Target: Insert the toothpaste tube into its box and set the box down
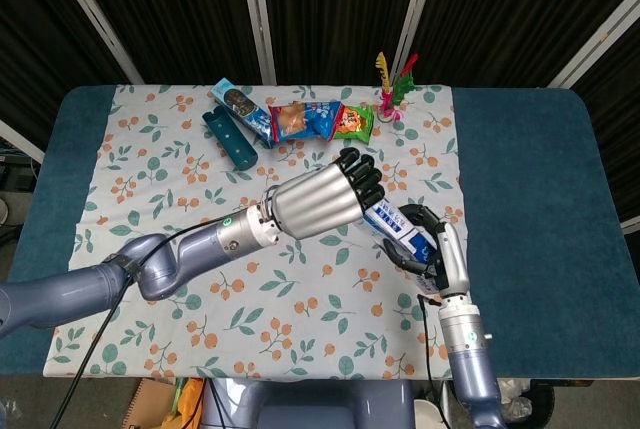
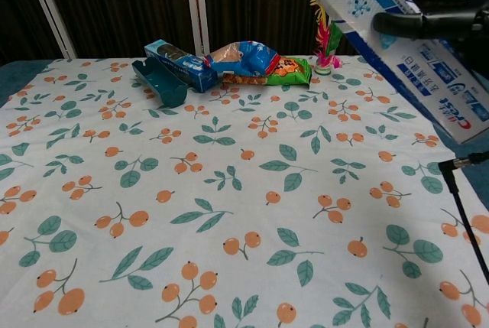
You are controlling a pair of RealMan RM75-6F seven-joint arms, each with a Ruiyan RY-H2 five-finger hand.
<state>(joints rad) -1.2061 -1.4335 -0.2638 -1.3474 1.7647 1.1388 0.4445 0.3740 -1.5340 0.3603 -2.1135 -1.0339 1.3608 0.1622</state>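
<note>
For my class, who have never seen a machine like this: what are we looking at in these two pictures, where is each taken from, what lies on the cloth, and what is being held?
This is a two-armed robot with human-like hands, steered by a person. The head view looks down from above the table; the chest view looks across the flowered cloth from lower down.

At the cloth's far edge lie a dark teal tube, a blue packet, snack bags and a small colourful toy.

In the air, the left hand and the right hand meet at the white and blue toothpaste box. The right hand's dark fingers wrap around it. Whether the left hand grips the box or the tube is hidden, and the tube itself is not visible.
</note>
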